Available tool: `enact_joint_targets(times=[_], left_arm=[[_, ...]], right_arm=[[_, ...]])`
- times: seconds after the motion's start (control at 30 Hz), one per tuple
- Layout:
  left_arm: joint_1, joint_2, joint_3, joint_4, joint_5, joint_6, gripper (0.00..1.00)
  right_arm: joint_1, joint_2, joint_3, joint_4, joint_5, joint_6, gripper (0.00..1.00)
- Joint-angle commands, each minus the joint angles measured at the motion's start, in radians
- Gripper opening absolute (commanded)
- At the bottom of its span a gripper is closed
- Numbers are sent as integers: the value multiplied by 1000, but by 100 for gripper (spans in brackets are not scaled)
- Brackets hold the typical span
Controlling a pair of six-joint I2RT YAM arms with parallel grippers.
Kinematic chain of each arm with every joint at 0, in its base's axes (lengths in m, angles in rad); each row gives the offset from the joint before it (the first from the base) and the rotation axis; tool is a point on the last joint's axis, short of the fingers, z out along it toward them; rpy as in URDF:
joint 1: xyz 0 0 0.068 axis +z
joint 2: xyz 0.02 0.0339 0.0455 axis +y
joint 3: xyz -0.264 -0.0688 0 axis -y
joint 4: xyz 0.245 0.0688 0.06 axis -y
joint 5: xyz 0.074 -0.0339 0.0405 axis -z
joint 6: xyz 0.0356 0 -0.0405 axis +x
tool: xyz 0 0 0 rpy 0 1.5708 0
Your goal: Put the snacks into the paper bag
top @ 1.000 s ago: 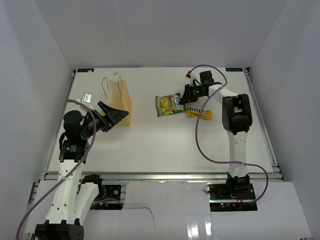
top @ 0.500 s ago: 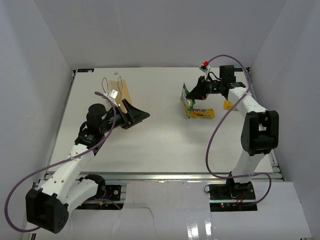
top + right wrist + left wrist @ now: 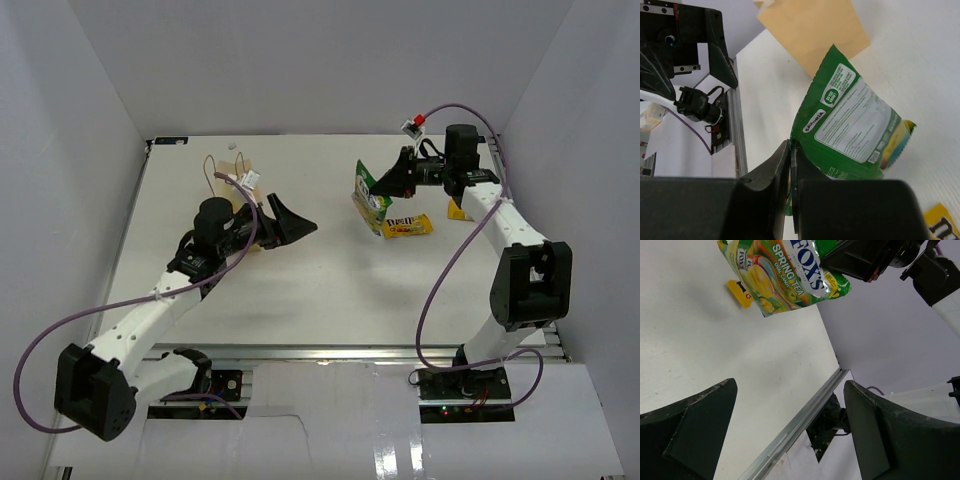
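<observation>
My right gripper point(image 3: 388, 184) is shut on the top edge of the green-and-yellow pouch point(image 3: 368, 200), which hangs tilted well above the table. In the right wrist view the jaws point(image 3: 791, 146) pinch the pouch's point(image 3: 852, 125) green back. The narrow yellow candy packet point(image 3: 408, 227) lies flat beside the pouch, also showing at the corner point(image 3: 943, 225). The tan paper bag point(image 3: 240, 163) stands at the back left, mostly hidden behind my left arm; its side shows point(image 3: 815, 30). My left gripper point(image 3: 298, 221) is open and empty, facing the pouch point(image 3: 785, 275) from the left.
White walls enclose the table on three sides. A metal rail point(image 3: 795, 427) runs along the near edge. A small yellow item point(image 3: 458, 210) lies behind the right arm near the right wall. Purple cables loop off both arms.
The right gripper has lifted the pouch from lying flat to hanging upright. The left arm has reached rightward across the front of the paper bag, gripper still open.
</observation>
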Motion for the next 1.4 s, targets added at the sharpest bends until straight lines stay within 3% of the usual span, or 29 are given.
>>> enact_joint_targets(times=[0.0,0.07,0.33,0.47,0.73,0.97,1.37], left_arm=[[-5,-129,55,-64,-69,82,98],[-5,-227,66,-170,-135,112,98],[-5,-502,202,-465,-430,158,98],[-5,-547,281,-539,-537,153,98],[-5,-564,379,-623,-637,144,98],[-5,-624,391,-680,-689,119,98],[-5,-648,356,-715,-706,101,98]], right_arm=[[50,-57,13,219,-94,170,8],[89,-56,23,310,-107,301,8],[220,59,176,935,-64,852,8],[318,165,421,956,22,951,8],[497,374,892,727,241,834,8],[542,486,1041,655,407,758,8],[600,614,1129,620,605,563,8]])
